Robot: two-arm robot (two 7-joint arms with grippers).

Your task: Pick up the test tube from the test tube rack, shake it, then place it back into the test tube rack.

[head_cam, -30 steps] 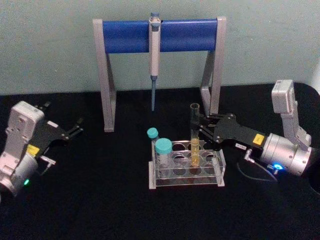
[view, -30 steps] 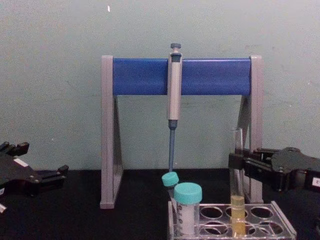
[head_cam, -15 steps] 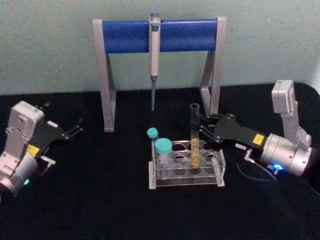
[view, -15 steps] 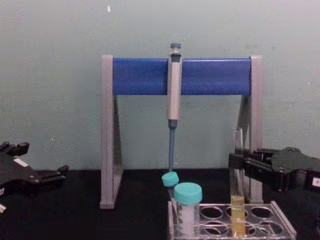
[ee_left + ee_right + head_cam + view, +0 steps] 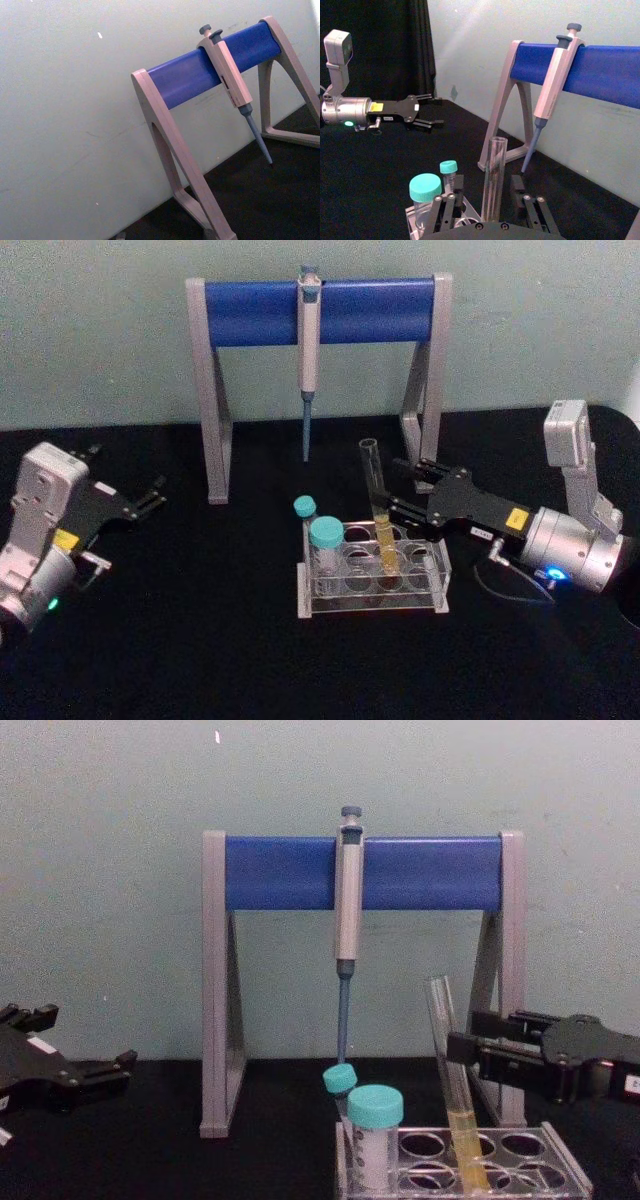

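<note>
A grey-and-blue pipette stand (image 5: 320,310) rises beyond the right gripper (image 5: 395,485), whose black fingers are parted. Below the fingers sits the clear plastic test tube rack (image 5: 340,600). Its slim glass test tube (image 5: 375,480) leans between them. The left gripper (image 5: 437,111), far off, has its fingers spread. The tabletop (image 5: 200,640) is matte black, the wall (image 5: 100,340) pale green.

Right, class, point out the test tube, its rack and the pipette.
test tube (image 5: 375,480), head view, clear glass above the liquid.
test tube rack (image 5: 370,602), head view, front wall.
pipette (image 5: 309,340), head view, grey body.
</note>
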